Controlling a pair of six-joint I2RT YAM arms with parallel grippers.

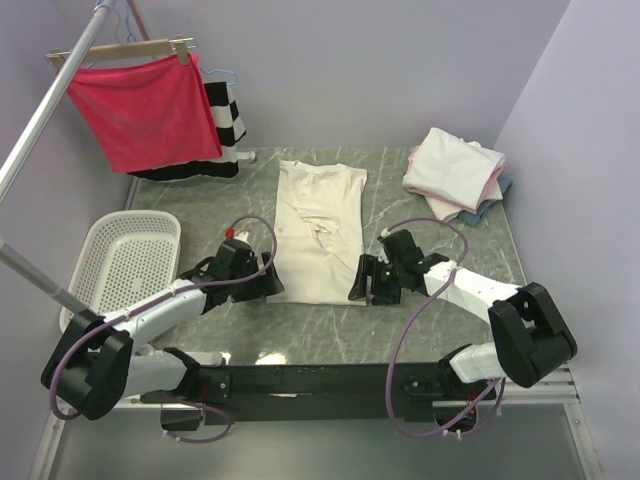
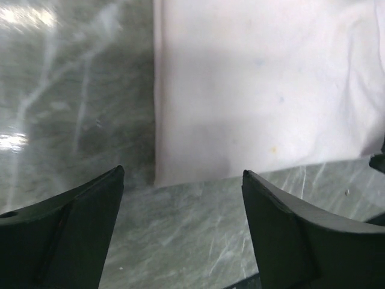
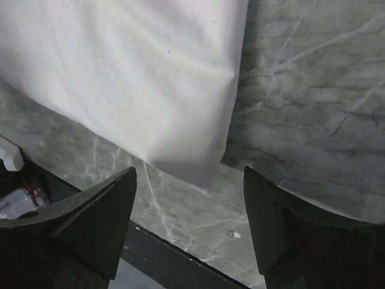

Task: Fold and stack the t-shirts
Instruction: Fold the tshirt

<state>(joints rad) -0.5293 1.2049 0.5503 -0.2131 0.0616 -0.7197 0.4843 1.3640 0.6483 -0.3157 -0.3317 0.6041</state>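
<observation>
One cream t-shirt, folded into a long strip, lies flat mid-worktop. At its near corners, the left end effector and right end effector both stand apart, gripping nothing. One stack of folded t-shirts sits far right, showing white, pink and blue layers. One white basket sits left.

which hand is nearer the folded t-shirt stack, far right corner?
Right. The right hand is by the flat cream t-shirt, at its near right corner, the folded stack beyond it. The left hand is at the near left corner, across the shirt.
</observation>
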